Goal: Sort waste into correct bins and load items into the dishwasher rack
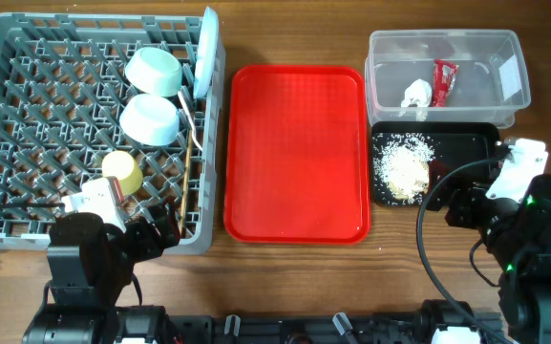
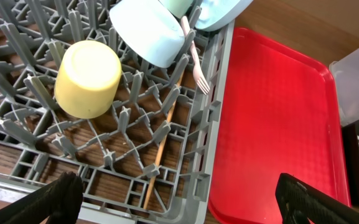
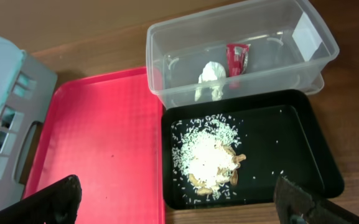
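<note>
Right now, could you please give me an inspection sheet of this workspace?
Surface: wooden table.
Job's things: grey rack holds far bowl, near bowl, plate on edge, yellow cup, fork and chopsticks; clear tub holds red wrapper and tissue; black tray holds rice scraps.
Clutter: red serving tray between rack and bins.
Grippers: left gripper open over the rack's near corner; right gripper open near the black tray; neither holds anything.
Cables: black cable loops beside the right arm.
Surroundings: nothing seen.
</note>
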`<state>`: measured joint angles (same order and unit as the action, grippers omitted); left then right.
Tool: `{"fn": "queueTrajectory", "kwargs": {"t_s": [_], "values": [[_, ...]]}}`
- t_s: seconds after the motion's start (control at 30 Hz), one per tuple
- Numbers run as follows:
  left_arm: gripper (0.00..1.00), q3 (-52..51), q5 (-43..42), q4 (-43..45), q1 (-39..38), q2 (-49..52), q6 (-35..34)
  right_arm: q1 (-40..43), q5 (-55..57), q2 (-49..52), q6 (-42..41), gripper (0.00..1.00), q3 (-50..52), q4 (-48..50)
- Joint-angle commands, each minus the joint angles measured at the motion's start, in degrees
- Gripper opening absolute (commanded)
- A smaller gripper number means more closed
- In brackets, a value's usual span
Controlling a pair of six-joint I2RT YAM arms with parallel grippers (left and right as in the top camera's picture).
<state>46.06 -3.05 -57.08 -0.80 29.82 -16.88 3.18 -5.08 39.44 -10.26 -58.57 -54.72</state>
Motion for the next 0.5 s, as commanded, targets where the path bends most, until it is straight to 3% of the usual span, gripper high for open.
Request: {"fn": "queueTrajectory", "kwargs": {"t_s": [0.0,0.1,0.3,0.4,0.47], "values": [[1.0,-0.3,-0.1,-0.2,-0.2,-0.1,-0.5,0.0,1.7,-3.7,1.1,1.0,3.1,4.4],[1.0,-0.3,-0.1,-0.2,-0.2,-0.2,-0.5,-1.5,1.7,-12.0,4.5,1.0,12.0,16.8],[1.0,-0.3,-0.1,-0.2,-0.2,-0.1,-0.5,-5.2,1.7,-37.1,4.9,1.0,41.8,51.1],[1.0,-0.3,-0.1,-0.2,-0.2,-0.1,-0.5,-5.2,1.7,-39.3,6.0,1.0,51.9,65.1],[1.0,-0.3,-0.1,-0.2,-0.2,-0.1,-0.5,-5.2,1.7,-39.3,7.5,1.0,57.8,67.9]]}}
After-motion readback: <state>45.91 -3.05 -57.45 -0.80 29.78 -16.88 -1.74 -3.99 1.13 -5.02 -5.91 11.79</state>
